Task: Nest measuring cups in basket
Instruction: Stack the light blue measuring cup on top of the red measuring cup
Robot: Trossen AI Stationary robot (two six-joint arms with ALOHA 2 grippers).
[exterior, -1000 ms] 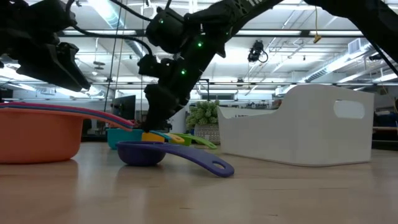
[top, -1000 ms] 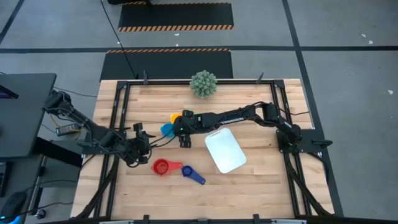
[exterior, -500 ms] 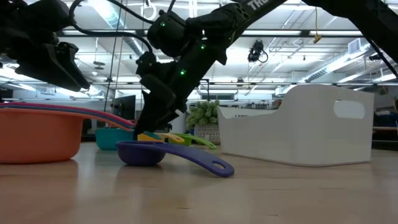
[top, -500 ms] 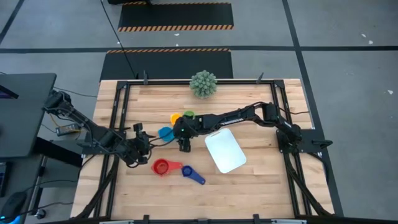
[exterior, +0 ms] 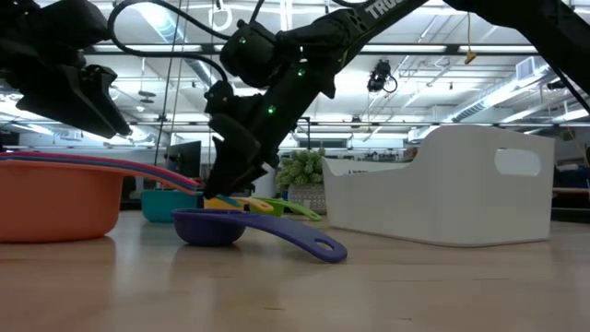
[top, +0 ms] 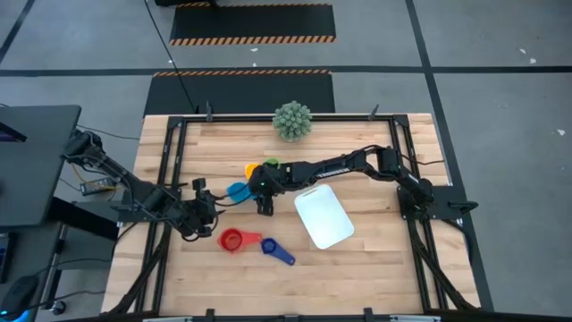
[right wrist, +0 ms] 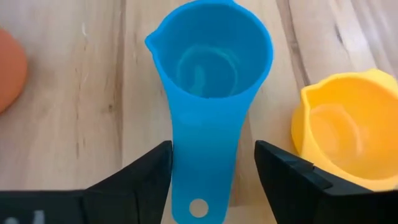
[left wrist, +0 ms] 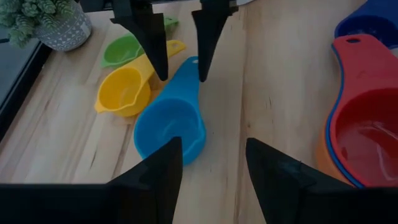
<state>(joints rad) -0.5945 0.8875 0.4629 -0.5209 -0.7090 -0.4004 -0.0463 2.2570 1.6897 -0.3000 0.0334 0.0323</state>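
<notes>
Wooden table (top: 357, 268), white basket (top: 323, 216) near its middle, right gripper (right wrist: 211, 171) spread on both sides of the light blue cup's (right wrist: 208, 93) handle, fingers beside it, yellow cup (right wrist: 345, 134) close by, left gripper (left wrist: 211, 165) parted, holding nothing

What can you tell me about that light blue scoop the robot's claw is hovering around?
The light blue measuring cup looks like smooth plastic: a round empty bowl with a small pouring lip and a flat handle ending in a hanging hole. It rests upright on the wooden table, beside the yellow cup. The right gripper straddles its handle with a finger on each side; a narrow gap still shows, so it isn't yet pinched.
</notes>
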